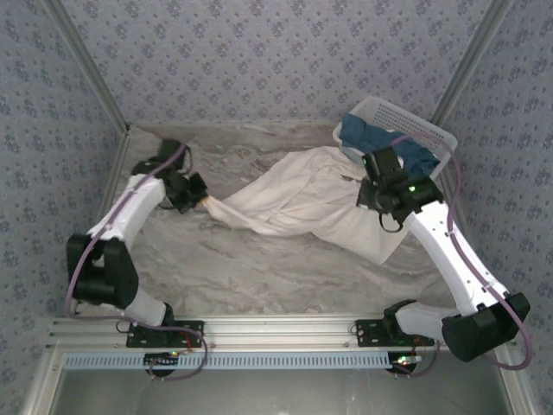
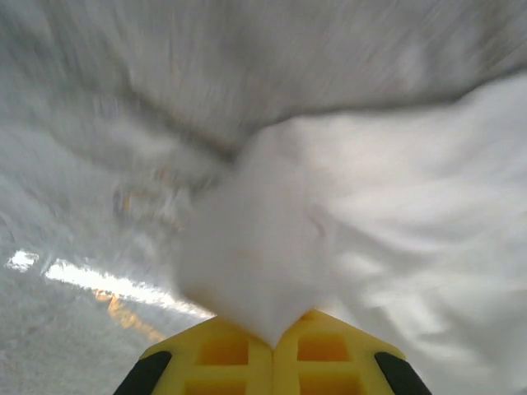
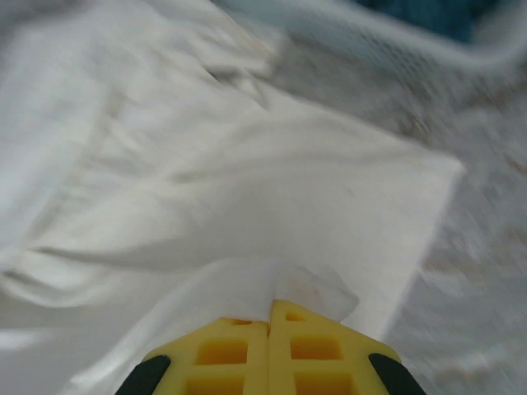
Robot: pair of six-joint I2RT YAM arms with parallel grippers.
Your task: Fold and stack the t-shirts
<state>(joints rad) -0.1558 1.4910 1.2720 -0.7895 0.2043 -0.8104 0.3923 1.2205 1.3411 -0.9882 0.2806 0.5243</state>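
Dark teal-blue cloth t-shirts (image 1: 365,132) lie heaped in a white plastic lattice basket (image 1: 413,122). Just beside the basket, a large cream-white t-shirt (image 1: 302,201) sprawls over the marbled tabletop (image 1: 259,272). The right gripper (image 3: 270,313) clamps its basket-side edge and the left gripper (image 2: 272,337) pinches its far end.

The spread t-shirt (image 1: 298,203) lies on the bench (image 1: 259,272) between the left end effector (image 1: 206,201) and the right end effector (image 1: 370,170); the basket (image 1: 413,121) holding bundled t-shirts (image 1: 367,134) stands just beyond the right.
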